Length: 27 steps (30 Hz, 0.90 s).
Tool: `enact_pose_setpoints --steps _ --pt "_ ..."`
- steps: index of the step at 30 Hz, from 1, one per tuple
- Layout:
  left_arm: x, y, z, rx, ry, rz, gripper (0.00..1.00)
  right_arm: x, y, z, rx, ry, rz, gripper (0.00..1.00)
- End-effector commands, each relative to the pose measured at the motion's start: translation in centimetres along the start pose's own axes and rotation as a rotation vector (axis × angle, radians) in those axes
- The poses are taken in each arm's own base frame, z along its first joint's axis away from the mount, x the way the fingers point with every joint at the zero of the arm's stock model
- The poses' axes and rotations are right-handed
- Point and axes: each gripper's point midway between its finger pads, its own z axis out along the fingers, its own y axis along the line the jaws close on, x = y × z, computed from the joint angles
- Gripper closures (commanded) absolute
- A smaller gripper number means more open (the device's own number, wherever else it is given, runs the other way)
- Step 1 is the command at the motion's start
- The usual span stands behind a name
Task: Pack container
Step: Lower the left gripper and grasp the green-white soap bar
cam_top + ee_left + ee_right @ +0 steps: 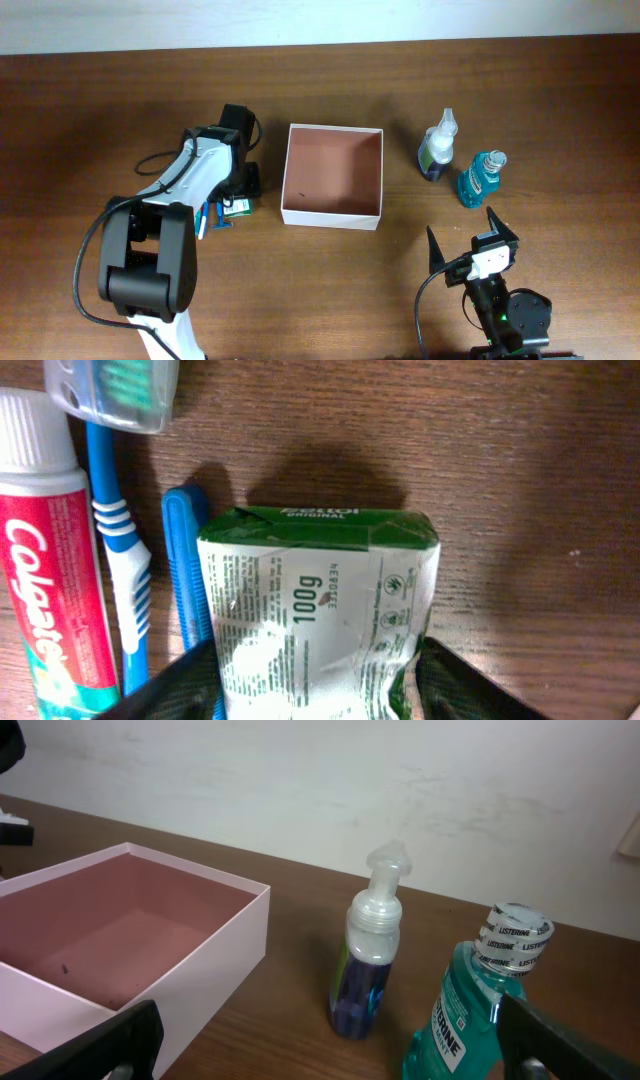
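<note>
The container (331, 217) is a square, shallow white box with a pinkish-brown inside, standing empty at mid-table; it also shows in the right wrist view (205, 970). My left gripper (236, 203) is down at the table to the container's left. In the left wrist view its part-open fingers (315, 702) are on either side of a green-and-white soap pack (320, 600), whose wrapper is crumpled at the right finger. My right gripper (472, 238) is open and empty near the front edge, its fingers (330, 1055) wide apart and facing two bottles.
A clear pump bottle with purple liquid (438, 148) (368, 960) and a teal Listerine bottle (482, 178) (478, 1010) stand upright right of the container. A Colgate tube (50, 580), a blue-and-white toothbrush (118, 550) and a blue stick (186, 560) lie left of the soap.
</note>
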Motion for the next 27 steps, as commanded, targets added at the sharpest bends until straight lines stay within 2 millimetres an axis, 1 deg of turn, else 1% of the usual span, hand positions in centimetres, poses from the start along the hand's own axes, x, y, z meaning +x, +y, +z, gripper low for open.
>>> enact_pose_setpoints --steps 1,3,4,5,7,8,10,12,15,17,21,22,27 --pt "0.9 0.3 1.8 -0.020 0.041 -0.004 0.33 0.2 -0.2 0.0 0.010 0.002 0.004 0.02" --pt "1.2 0.4 2.2 -0.024 0.050 -0.003 0.33 0.2 -0.2 0.0 0.010 0.003 0.005 0.02" --pt "1.2 0.4 2.2 -0.024 0.051 -0.003 0.37 0.2 -0.2 0.0 0.010 0.002 0.004 0.02" --pt "1.2 0.4 2.2 -0.023 0.050 -0.003 0.44 0.2 -0.2 0.0 0.010 0.002 0.004 0.02" --pt "1.1 0.4 2.1 -0.023 0.048 -0.004 0.65 0.2 -0.2 0.0 0.010 0.003 0.005 0.02" --pt "1.1 0.4 2.1 -0.023 0.048 -0.004 0.72 0.2 -0.2 0.0 0.010 0.003 0.005 0.02" --pt "1.1 0.4 2.1 -0.023 0.049 -0.004 0.72 0.2 -0.2 0.0 0.010 0.002 0.004 0.02" --pt "1.1 0.4 2.1 -0.023 0.049 -0.004 0.68 0.2 -0.2 0.0 0.010 0.003 0.005 0.02" --pt "0.8 0.3 1.7 -0.022 0.044 -0.004 0.65 0.2 -0.2 0.0 0.010 0.002 0.004 0.02" --pt "0.5 0.3 1.1 -0.020 0.038 -0.005 0.65 0.2 -0.2 0.0 0.010 0.002 0.004 0.02" --pt "-0.4 0.3 -1.1 -0.008 -0.002 -0.010 0.65 0.2 -0.2 0.0 0.010 0.003 0.005 0.02" --pt "-0.6 0.3 -1.4 -0.005 -0.010 -0.011 0.65 0.2 -0.2 0.0 0.010 0.002 0.004 0.02" --pt "-0.5 0.4 -1.5 -0.008 -0.012 -0.011 0.65 0.2 -0.2 0.0 0.010 0.002 0.004 0.02"
